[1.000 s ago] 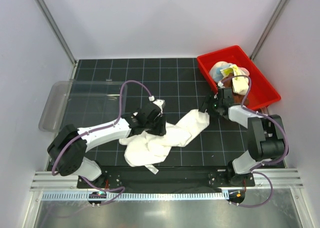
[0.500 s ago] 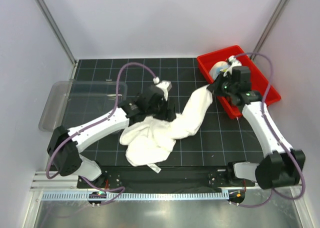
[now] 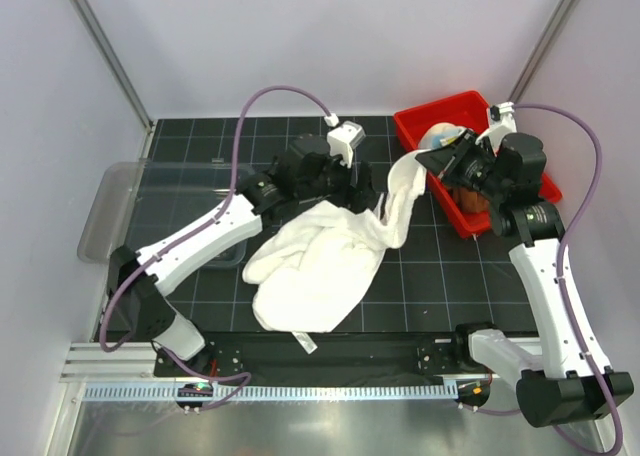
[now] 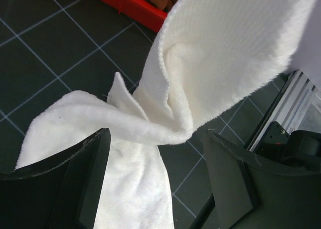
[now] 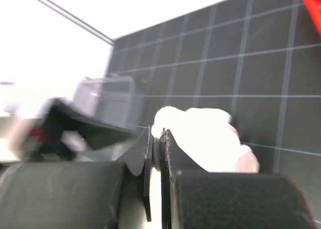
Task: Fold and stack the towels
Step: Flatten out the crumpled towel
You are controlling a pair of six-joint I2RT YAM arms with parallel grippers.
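Since the large cream-white terry towel (image 3: 310, 271) lies bunched on the near black gridded mat (image 3: 200, 156), the left gripper (image 4: 156, 138), jaws spread astride its twisted neck, should seize a free corner; beyond, the right gripper (image 5: 157, 136) pinches the raised corner.

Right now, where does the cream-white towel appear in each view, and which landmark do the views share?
Top external: cream-white towel at centre, one end lifted rightward.
Left wrist: twisted across the middle and upper right.
Right wrist: a bunch at centre, pinched in the right gripper.
Shared landmark: black gridded mat.
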